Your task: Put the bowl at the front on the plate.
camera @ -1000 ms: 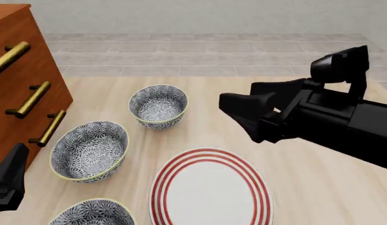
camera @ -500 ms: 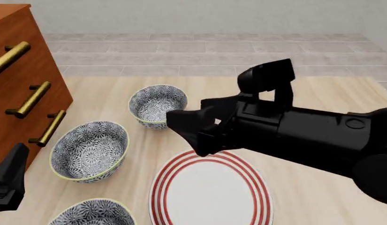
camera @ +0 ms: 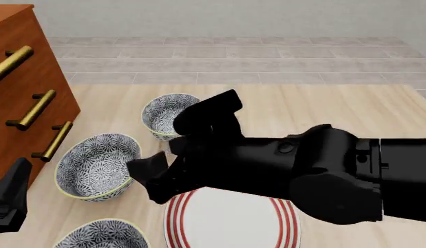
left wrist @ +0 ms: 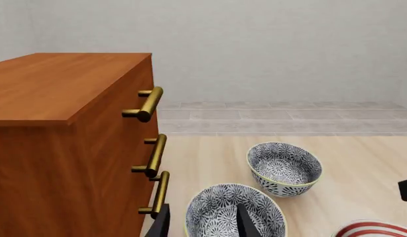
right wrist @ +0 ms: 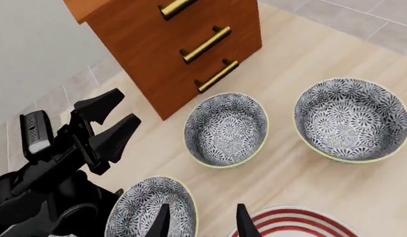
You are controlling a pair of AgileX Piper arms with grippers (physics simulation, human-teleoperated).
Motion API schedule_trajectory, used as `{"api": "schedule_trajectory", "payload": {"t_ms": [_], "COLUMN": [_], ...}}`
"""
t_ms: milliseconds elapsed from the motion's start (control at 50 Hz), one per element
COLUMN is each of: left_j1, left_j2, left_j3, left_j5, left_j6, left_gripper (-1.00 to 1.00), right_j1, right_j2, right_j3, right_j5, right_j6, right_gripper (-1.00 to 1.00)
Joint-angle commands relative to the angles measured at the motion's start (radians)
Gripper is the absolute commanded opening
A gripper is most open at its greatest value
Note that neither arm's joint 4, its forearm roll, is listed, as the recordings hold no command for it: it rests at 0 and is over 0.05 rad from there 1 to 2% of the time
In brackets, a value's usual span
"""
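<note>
I see the black-and-white floral bowl [camera: 103,235] upright, empty, beside the bare red-ringed white plate [camera: 230,219]. My right gripper [right wrist: 200,224] hovers, fingers apart; left gripper [left wrist: 202,222] likewise.

Pale matt wood-grain table [camera: 350,108]; reddish-brown smooth wooden drawer cabinet [left wrist: 58,148] with shiny brass bar handles [left wrist: 152,102]; glazed-looking patterned bowls [right wrist: 226,129].

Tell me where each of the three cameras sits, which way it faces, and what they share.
Front: fixed above and behind, facing forward; right arm crosses the plate.
Left wrist: behind left gripper, facing dresser and two bowls.
Right wrist: behind right gripper, looking down on three bowls; left arm shows.
Shared: middle bowl.
</note>
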Motion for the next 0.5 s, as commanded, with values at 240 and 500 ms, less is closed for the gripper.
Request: {"api": "schedule_trajectory", "payload": {"t_ms": [240,500], "left_j1": [0.0,0.0], "left_j2": [0.0,0.0], "left_j3": [0.0,0.0], "left_j5": [0.0,0.0], "left_j6": [0.0,0.0], "left_gripper": [1.0,1.0], "right_j1": [0.06,0.061], "right_j2": [0.138,0.196], "right_j3": [-0.034,-0.015], "right_j5": [-0.046,-0.091], "right_j6": [0.031,0.045], "right_gripper": [1.0,1.0]}}
